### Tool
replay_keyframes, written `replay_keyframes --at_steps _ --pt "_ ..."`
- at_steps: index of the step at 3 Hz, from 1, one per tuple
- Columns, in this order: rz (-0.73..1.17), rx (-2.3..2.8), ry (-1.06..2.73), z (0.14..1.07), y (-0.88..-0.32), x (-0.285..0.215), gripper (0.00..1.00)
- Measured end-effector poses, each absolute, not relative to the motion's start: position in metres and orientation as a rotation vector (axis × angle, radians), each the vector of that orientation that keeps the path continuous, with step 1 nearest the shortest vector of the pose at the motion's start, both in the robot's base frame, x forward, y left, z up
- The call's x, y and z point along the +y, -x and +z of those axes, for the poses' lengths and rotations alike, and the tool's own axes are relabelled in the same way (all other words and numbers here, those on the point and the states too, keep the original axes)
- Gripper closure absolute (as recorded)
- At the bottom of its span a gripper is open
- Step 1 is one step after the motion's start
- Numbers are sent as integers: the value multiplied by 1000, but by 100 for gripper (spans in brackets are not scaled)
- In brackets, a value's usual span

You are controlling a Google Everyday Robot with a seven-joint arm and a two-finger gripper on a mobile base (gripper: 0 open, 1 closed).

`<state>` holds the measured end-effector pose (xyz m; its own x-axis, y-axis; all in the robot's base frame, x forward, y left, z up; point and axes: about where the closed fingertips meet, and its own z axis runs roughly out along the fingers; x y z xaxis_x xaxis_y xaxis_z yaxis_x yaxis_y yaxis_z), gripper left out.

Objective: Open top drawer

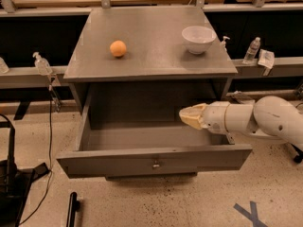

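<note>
The top drawer [109, 163] is a wide grey drawer with a small round metal knob [155, 164] at the centre of its front. It stands pulled far out of the grey cabinet [151, 56], and its inside looks empty. My gripper [188, 116], with cream-coloured tips, hangs over the right side of the open drawer, above its floor and behind its front panel. It touches nothing that I can see. The white arm [265, 119] reaches in from the right.
An orange [118, 48] and a white bowl [198, 39] sit on the cabinet top. Bottles stand on low shelves at the left [41, 63] and right [251, 50]. A black stand and cables [12, 183] are on the floor at left. Blue tape [251, 214] marks the floor at lower right.
</note>
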<state>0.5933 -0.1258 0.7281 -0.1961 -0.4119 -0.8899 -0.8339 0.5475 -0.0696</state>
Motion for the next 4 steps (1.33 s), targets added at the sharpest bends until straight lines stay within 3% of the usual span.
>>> replay_keyframes --at_steps 1,2,4 --pt "477 1780 999 753 -586 -139 100" --pt "472 1776 996 755 -585 -140 86" --pt "478 1774 1002 755 -585 -136 39"
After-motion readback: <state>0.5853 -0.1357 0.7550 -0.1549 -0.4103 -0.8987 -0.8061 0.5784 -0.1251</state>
